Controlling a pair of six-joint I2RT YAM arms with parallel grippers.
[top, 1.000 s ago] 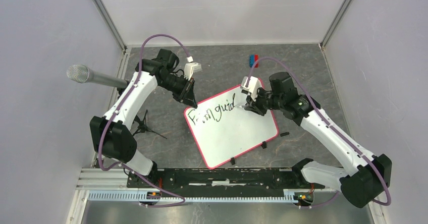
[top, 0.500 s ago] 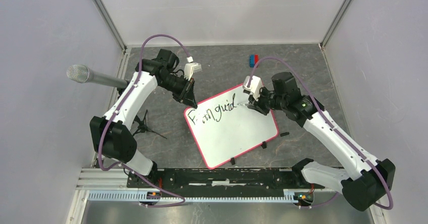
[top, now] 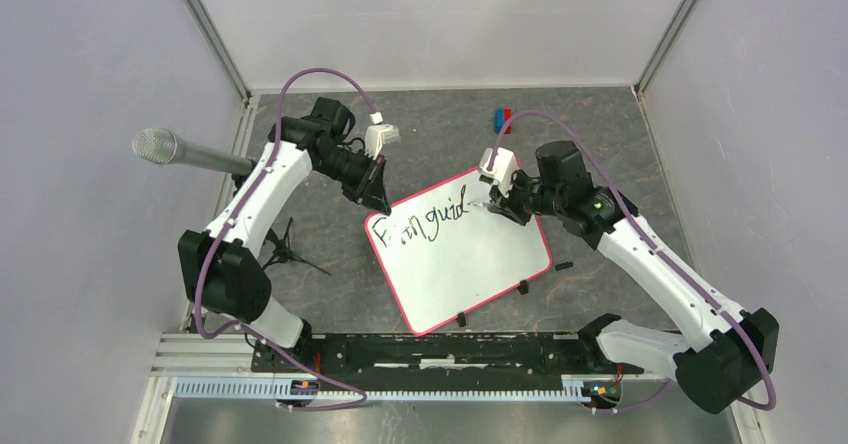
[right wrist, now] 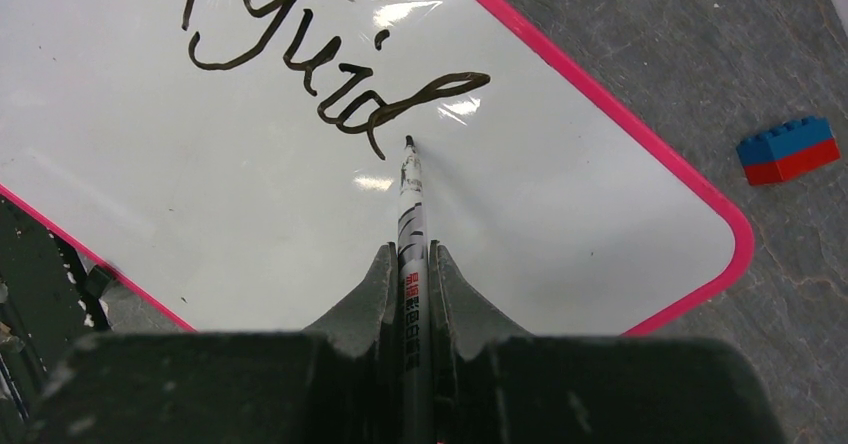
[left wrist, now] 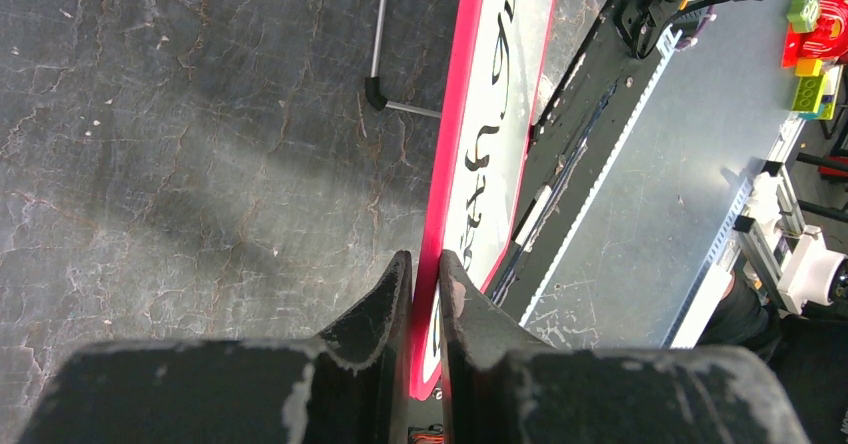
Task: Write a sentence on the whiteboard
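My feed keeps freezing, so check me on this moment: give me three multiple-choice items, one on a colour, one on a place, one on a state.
1. What colour is the rim of the whiteboard?
A. pink-red
B. green
C. black

2. Where does the blue-and-red brick lie?
A. on the whiteboard
B. on the table, apart from the whiteboard
C. under the whiteboard

3. The left gripper is:
A. open above the table
B. shut on a marker
C. shut on the whiteboard's rim

Answers:
1. A, a pink-red line rings the white surface.
2. B, dark table shows between brick and board in the right wrist view.
3. C, it clamps the rim from both sides in the left wrist view.
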